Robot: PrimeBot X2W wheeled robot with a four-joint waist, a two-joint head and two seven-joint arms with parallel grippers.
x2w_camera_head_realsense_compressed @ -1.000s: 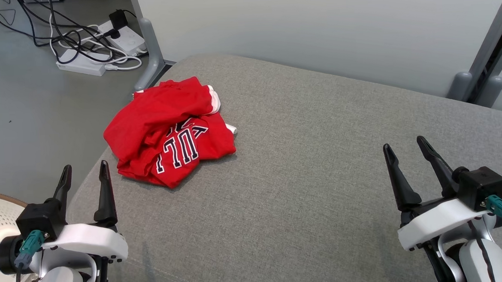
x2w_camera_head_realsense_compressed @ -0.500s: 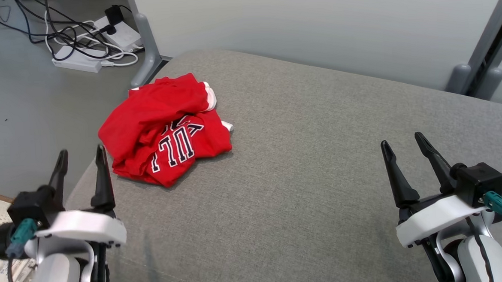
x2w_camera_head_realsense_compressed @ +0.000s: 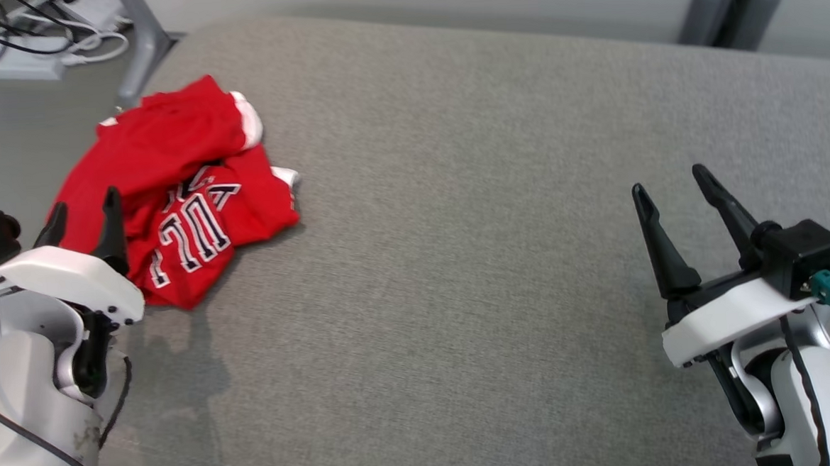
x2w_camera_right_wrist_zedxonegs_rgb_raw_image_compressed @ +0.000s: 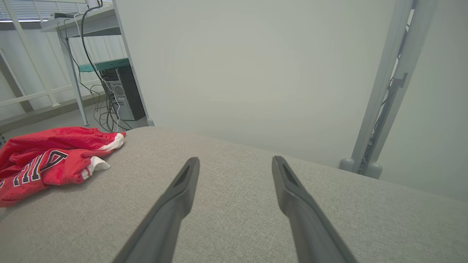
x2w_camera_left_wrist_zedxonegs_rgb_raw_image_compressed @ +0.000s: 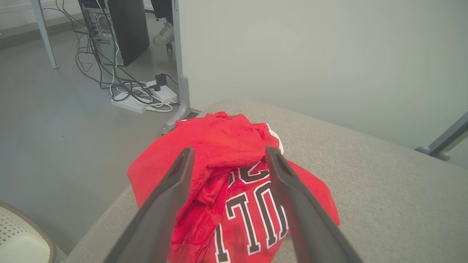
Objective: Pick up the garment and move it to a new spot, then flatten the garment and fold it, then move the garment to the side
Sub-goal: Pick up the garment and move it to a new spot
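Observation:
The garment (x2w_camera_head_realsense_compressed: 178, 188) is a crumpled red jersey with dark, white-edged lettering and white trim, lying near the far left corner of the grey cushioned surface (x2w_camera_head_realsense_compressed: 459, 259). My left gripper (x2w_camera_head_realsense_compressed: 81, 211) stands open at the jersey's near left edge, its fingers pointing over the red cloth and nothing between them. In the left wrist view the garment (x2w_camera_left_wrist_zedxonegs_rgb_raw_image_compressed: 226, 175) lies just beyond the left gripper (x2w_camera_left_wrist_zedxonegs_rgb_raw_image_compressed: 227, 155). My right gripper (x2w_camera_head_realsense_compressed: 671, 180) is open above the bare cushion at the right, far from the jersey. The right wrist view has the garment (x2w_camera_right_wrist_zedxonegs_rgb_raw_image_compressed: 51, 157) at far left and the right gripper (x2w_camera_right_wrist_zedxonegs_rgb_raw_image_compressed: 235, 163) open.
A power strip with tangled cables (x2w_camera_left_wrist_zedxonegs_rgb_raw_image_compressed: 140, 96) lies on the floor past the cushion's left corner, beside a grey post foot (x2w_camera_head_realsense_compressed: 138, 41). A computer tower (x2w_camera_left_wrist_zedxonegs_rgb_raw_image_compressed: 111, 29) and a person's shoe (x2w_camera_left_wrist_zedxonegs_rgb_raw_image_compressed: 163, 34) are farther back. A pale wall panel rises behind the cushion. Another post foot (x2w_camera_head_realsense_compressed: 726, 3) stands at far right.
The head camera has tilted down and swung, shifting the whole picture. My left gripper has come forward to the jersey's near edge. The right gripper is little changed and the jersey lies as before.

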